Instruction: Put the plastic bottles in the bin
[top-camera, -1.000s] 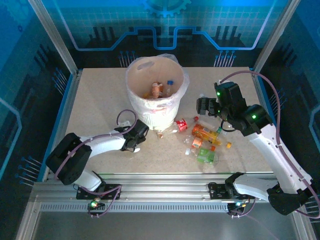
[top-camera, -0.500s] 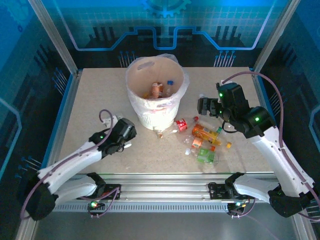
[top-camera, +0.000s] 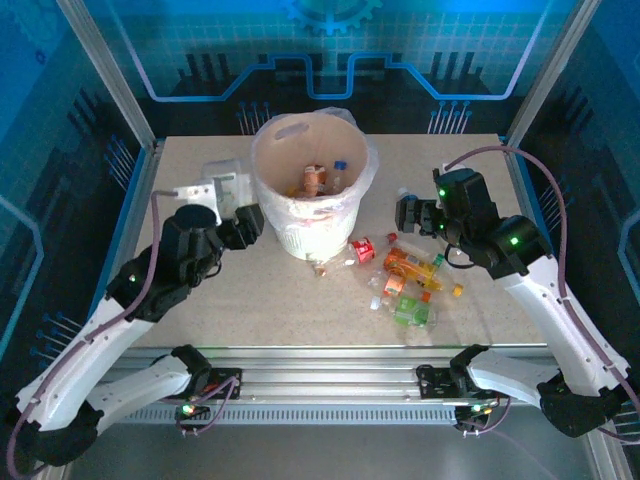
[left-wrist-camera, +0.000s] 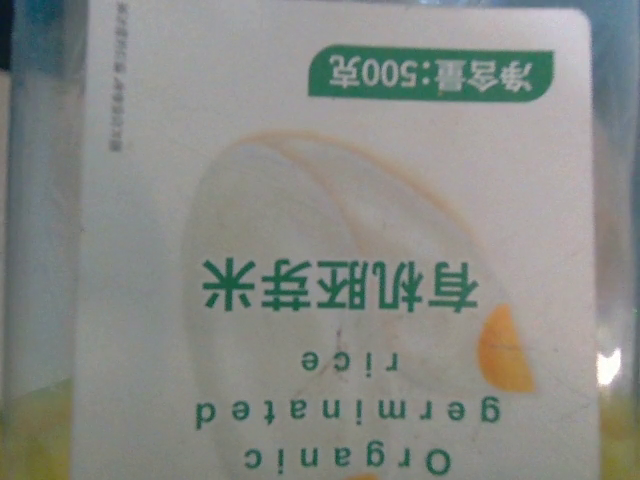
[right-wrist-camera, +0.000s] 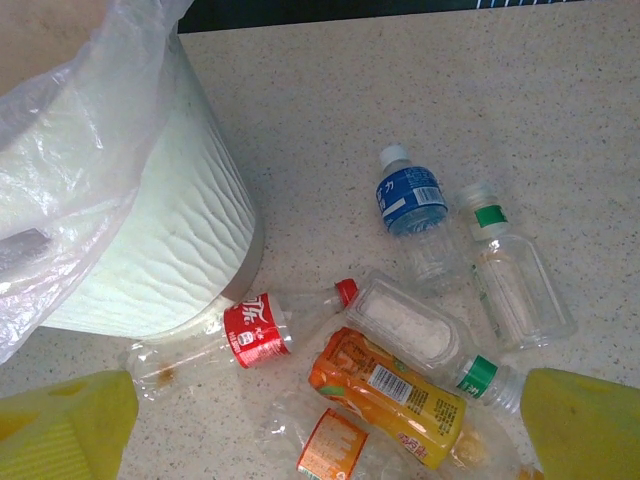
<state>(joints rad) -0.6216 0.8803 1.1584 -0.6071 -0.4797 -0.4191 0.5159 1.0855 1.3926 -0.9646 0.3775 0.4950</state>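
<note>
1. Cataloguing the left claw (top-camera: 236, 205): it is raised at the upper left of the top view, just beside the bin's rim. I judge it pinched on a white-labelled bottle (top-camera: 226, 180), since that bottle hangs off the table at its tip. The fingers themselves are hidden from me.
2. Label (left-wrist-camera: 330, 250): white with green print, reading "Organic germinated rice" upside down. It sits hard against the left wrist camera.
3. Bin (top-camera: 300, 225): upper centre of the top view, bag-lined. At least two bottles lie inside, one of them an orange-labelled one (top-camera: 314, 180).
4. Deciding relation, left side: the bin's mouth lies directly right of the held bottle in the top view, with the rim between them. I judge the carry must go rightward over that rim before release. I cannot tell the held bottle's long axis.
5. Right claw (right-wrist-camera: 330, 405): its yellow fingers are spread wide at the lower corners of the right wrist view, with nothing gripped. It hovers over the heap.
6. Loose bottles, on the table right of the bin:
   - a red-labelled bottle (right-wrist-camera: 258, 330) just beside the bin's foot;
   - a blue-labelled bottle (right-wrist-camera: 412, 200);
   - a green-banded bottle (right-wrist-camera: 505, 270);
   - a long orange bottle (right-wrist-camera: 390, 390).
7. Deciding relation, right side: the long orange bottle lies beneath the spread fingers, its axis running from upper left to lower right. The right arm is the nearer one for this heap.
</note>
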